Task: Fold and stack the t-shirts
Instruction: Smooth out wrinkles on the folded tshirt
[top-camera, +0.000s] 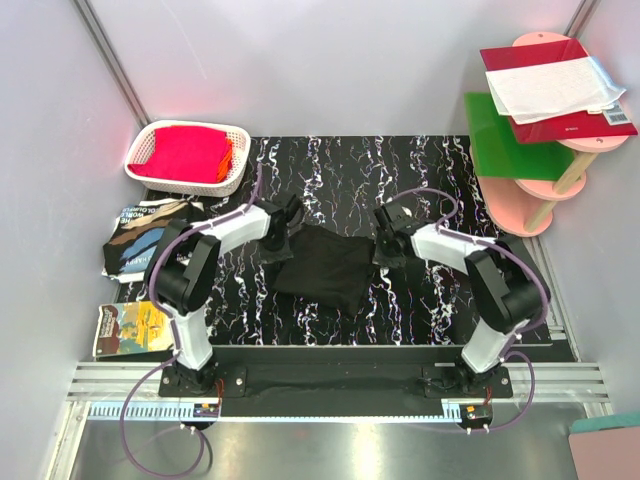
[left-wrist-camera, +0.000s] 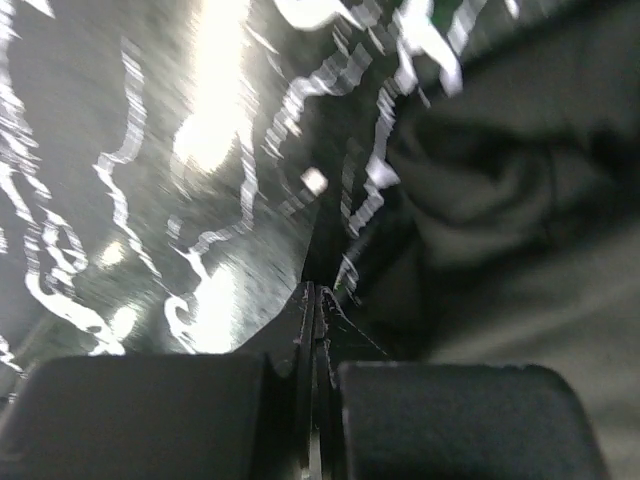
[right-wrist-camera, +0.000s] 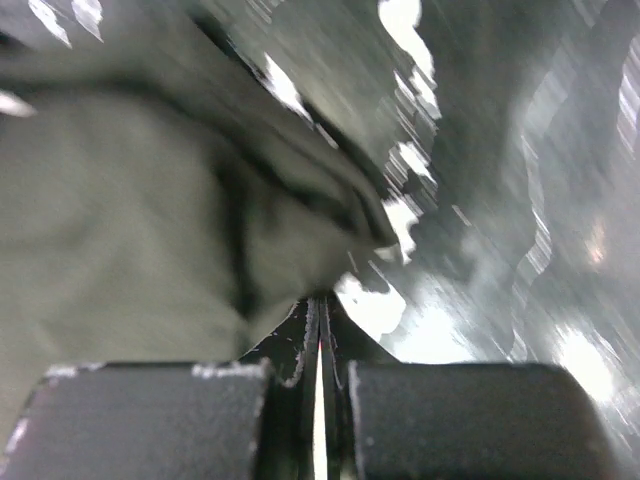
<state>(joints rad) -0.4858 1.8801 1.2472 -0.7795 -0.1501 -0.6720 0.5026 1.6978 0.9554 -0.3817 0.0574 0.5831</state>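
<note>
Black t-shirt (top-camera: 325, 265) on the surface (top-camera: 440, 170): left pincer (top-camera: 289, 231) at its 10 o'clock corner, right pincer (top-camera: 385, 245) at 2 o'clock, both clamped on its cloth, presumably for folding.

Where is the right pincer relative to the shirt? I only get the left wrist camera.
Observer: The right pincer is shut at the far right corner of the black t-shirt, with cloth bunched at its tips.
Operator: And where does mine sit on the shirt overall?
Observer: The left pincer is at the far left corner, so both are on the same far edge.
Operator: Any folded shirts around?
Observer: Two folded t-shirts, print up, lie just off the left edge of the marbled mat. They are nearer the arms than a white basket holding red cloth.
</note>
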